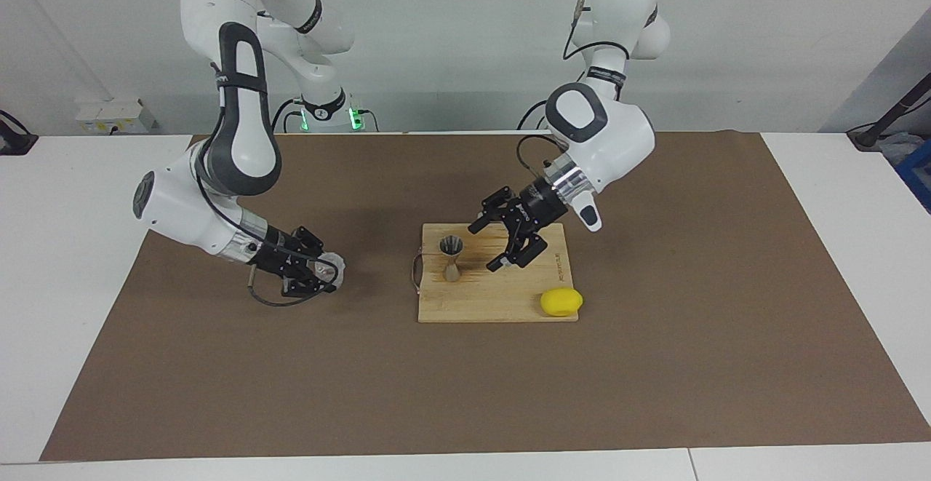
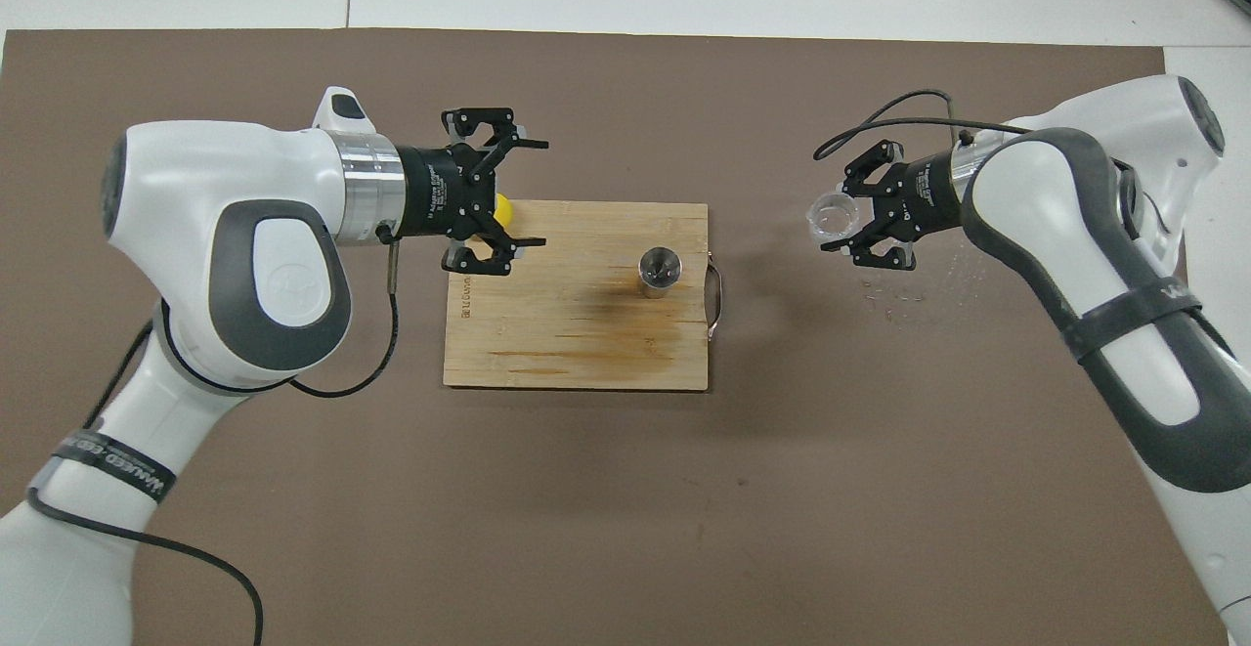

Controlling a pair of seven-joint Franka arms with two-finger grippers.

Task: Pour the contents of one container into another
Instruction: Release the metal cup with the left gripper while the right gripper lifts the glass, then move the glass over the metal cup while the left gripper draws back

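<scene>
A white table (image 1: pixel 836 248) against a pale wall carries a wide brown mat (image 1: pixel 654 364), with 2 white arms rising at the robots' end.

The right hand (image 1: pixel 320 271) hangs low over the bare mat toward the right arm's end of the table, its fingers closed around the clear cup (image 1: pixel 329 268). The cup is small, short and see-through; from overhead its round open mouth (image 2: pixel 834 218) shows, and in the facing view it looks tipped onto its side in the grip.

The left hand (image 1: pixel 502 244) hovers over the wooden cutting board (image 1: pixel 494 299), its fingers spread wide and holding nothing.

The metal jigger (image 1: pixel 452 259) stands upright on the board, toward the right arm's end of it, beside the left hand and apart from it. It is slim and silver-grey, 2 cones joined at a narrow waist, its upper mouth open. A yellow lemon (image 1: pixel 561 301) sits at the board's corner farther from the robots, toward the left arm's end. A dark stain marks the wood beside the jigger. The board has a thin handle (image 2: pixel 716 299) on its edge facing the cup.
</scene>
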